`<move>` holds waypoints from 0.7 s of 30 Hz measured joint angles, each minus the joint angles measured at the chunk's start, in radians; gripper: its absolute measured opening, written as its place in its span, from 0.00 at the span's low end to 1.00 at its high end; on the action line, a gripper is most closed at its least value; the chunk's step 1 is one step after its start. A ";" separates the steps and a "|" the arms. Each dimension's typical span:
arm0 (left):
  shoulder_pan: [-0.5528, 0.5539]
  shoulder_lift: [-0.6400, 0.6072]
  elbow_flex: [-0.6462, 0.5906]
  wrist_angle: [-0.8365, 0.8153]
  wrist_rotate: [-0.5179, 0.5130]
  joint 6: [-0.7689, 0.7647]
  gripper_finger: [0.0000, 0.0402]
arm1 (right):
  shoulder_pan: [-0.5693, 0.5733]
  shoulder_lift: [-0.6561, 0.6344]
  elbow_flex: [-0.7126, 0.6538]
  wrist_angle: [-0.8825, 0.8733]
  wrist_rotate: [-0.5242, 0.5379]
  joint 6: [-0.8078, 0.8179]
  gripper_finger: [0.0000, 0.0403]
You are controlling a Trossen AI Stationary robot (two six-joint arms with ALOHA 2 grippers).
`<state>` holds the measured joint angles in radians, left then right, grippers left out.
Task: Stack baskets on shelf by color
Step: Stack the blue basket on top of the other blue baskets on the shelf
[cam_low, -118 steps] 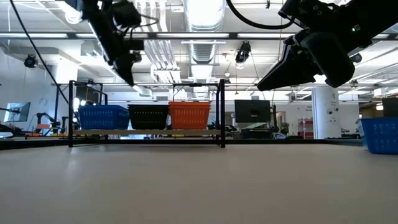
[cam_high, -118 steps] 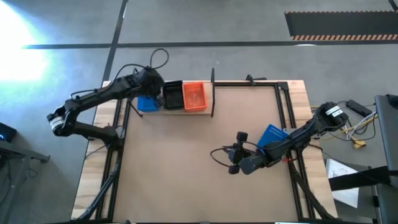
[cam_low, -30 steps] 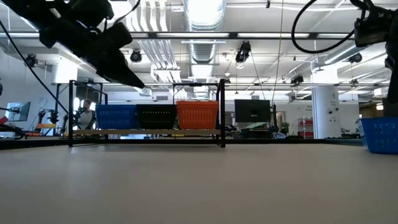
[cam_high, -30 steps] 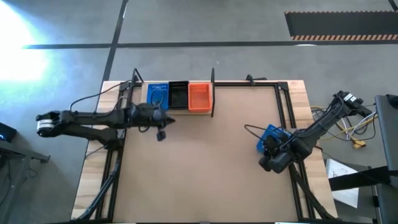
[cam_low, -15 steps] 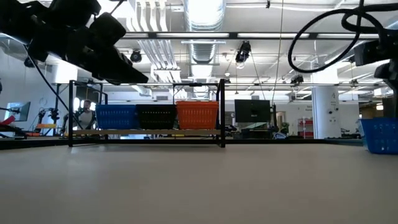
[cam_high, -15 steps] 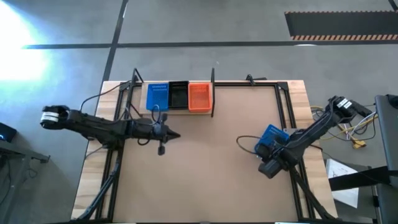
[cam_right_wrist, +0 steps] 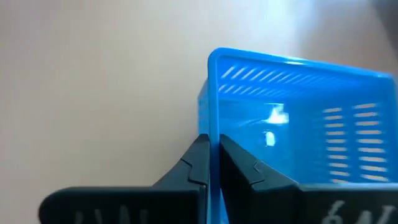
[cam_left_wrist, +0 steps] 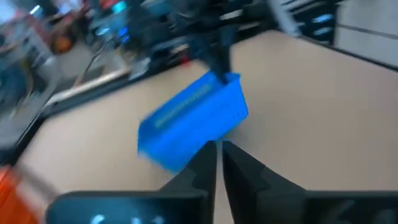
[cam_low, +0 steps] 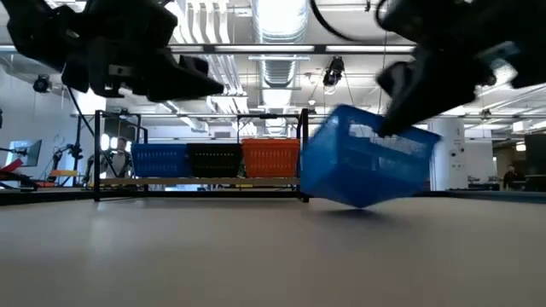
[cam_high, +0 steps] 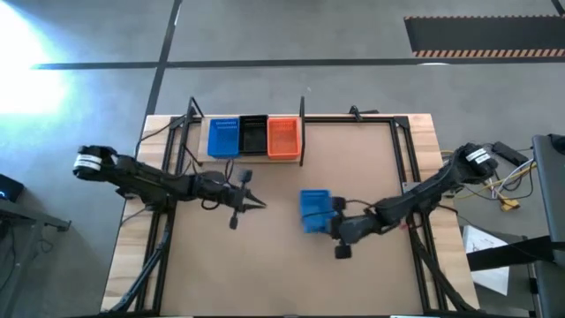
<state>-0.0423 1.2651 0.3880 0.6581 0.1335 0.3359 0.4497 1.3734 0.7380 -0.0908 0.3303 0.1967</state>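
Note:
A blue basket sits near the table's middle, tilted in the low view, with my right gripper shut on its right end. My left gripper hovers shut to the left of it, touching nothing; its wrist view looks at the basket. On the shelf at the far edge, a blue basket, a black one and an orange one stand side by side. Other baskets are out of view. My right gripper holds the blue basket by the rim of one short end wall, one finger inside the basket and one outside. The fingers come from the table's right, slanting downward. The basket is tilted; whether its low corner touches the table, I cannot tell.
Black metal frame rails run along the table's right, left and far edges. Bare brown tabletop spreads across the near half. The shelf's black uprights stand at its ends.
My right gripper has carried the blue basket from the table's right edge leftward to near the middle, and the basket is now tilted. My left gripper has moved away from the shelf, toward the near edge and the right, staying shut.

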 joint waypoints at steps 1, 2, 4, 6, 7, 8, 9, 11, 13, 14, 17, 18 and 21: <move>-0.007 0.014 0.015 0.002 0.020 0.023 0.05 | -0.021 0.014 0.014 0.032 -0.025 -0.058 0.03; -0.013 0.025 0.034 -0.003 0.034 0.040 0.07 | -0.040 0.030 0.028 0.056 -0.046 -0.110 0.03; -0.023 0.046 0.078 -0.048 0.044 0.060 0.14 | -0.072 0.061 0.060 0.067 -0.078 -0.204 0.03; -0.027 0.066 0.124 -0.140 0.044 0.083 0.21 | -0.099 0.099 0.095 0.066 -0.100 -0.290 0.03; -0.027 0.077 0.151 -0.196 0.044 0.092 0.26 | -0.110 0.119 0.111 0.066 -0.107 -0.329 0.03; -0.027 0.087 0.182 -0.253 0.044 0.098 0.30 | -0.120 0.138 0.127 0.065 -0.114 -0.367 0.03; -0.027 0.097 0.216 -0.315 0.044 0.111 0.34 | -0.130 0.159 0.145 0.062 -0.124 -0.399 0.03; -0.025 0.118 0.276 -0.431 0.033 0.157 0.42 | -0.144 0.201 0.188 0.055 -0.133 -0.462 0.03; -0.025 0.146 0.324 -0.522 -0.011 0.208 0.49 | -0.150 0.240 0.236 0.016 -0.131 -0.518 0.03; -0.025 0.160 0.342 -0.562 -0.035 0.231 0.51 | -0.152 0.257 0.263 -0.006 -0.129 -0.540 0.03; -0.024 0.202 0.381 -0.634 -0.087 0.293 0.55 | -0.152 0.301 0.346 -0.089 -0.129 -0.583 0.03; -0.023 0.214 0.384 -0.655 -0.095 0.308 0.55 | -0.152 0.312 0.373 -0.117 -0.129 -0.587 0.03; -0.023 0.259 0.387 -0.679 -0.129 0.325 0.54 | -0.151 0.341 0.445 -0.193 -0.127 -0.590 0.03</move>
<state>-0.0658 1.5236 0.7746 -0.0208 0.0041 0.6612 0.2985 1.7145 1.1833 -0.2841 0.2036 -0.3931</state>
